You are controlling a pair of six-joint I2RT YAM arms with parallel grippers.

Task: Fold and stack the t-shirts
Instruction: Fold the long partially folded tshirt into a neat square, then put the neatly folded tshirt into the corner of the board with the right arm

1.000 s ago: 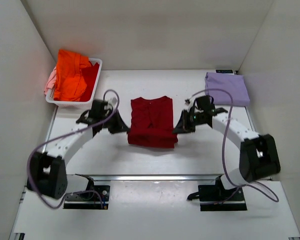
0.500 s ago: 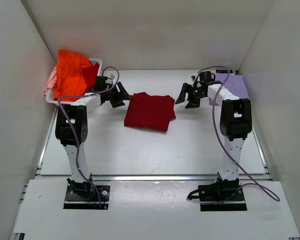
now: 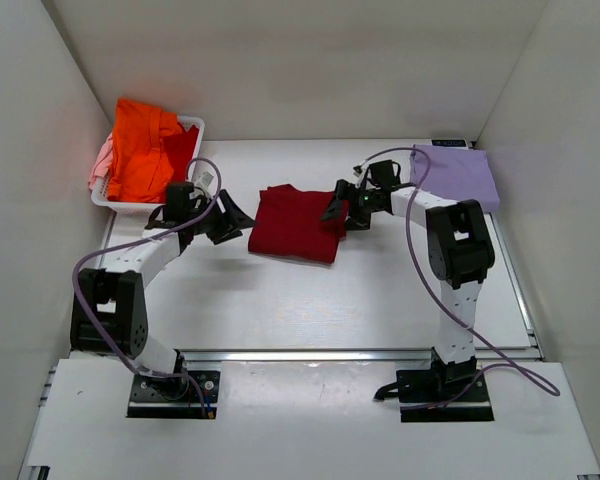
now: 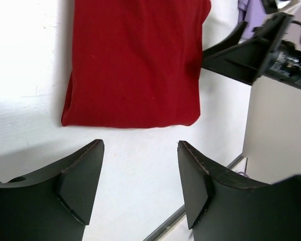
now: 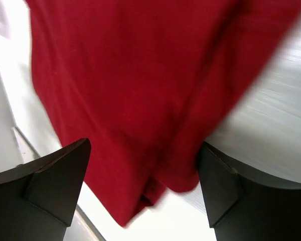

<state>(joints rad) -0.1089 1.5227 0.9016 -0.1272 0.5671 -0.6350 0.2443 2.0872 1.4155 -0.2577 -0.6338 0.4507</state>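
Note:
A dark red t-shirt (image 3: 295, 225) lies folded into a rectangle on the table's middle. My left gripper (image 3: 230, 220) hovers just left of it, open and empty; in the left wrist view the red t-shirt (image 4: 133, 65) lies beyond the left gripper (image 4: 140, 143). My right gripper (image 3: 338, 210) stands open at the shirt's right edge. In the blurred right wrist view, a folded corner of the red t-shirt (image 5: 140, 75) lies between the open fingers of the right gripper (image 5: 145, 145). A lavender t-shirt (image 3: 455, 175) lies folded at the back right. Orange (image 3: 140, 145) and pale pink (image 3: 100, 160) t-shirts sit in the basket.
The white slatted basket (image 3: 140, 207) stands at the back left against the wall. White walls close in the table on three sides. The arm bases sit on a raised shelf at the near edge. Cables loop from both arms.
Both grippers went from shut to open, letting go of the red shirt, which now lies shorter. The left gripper has moved farther back; the right has moved onto its right edge.

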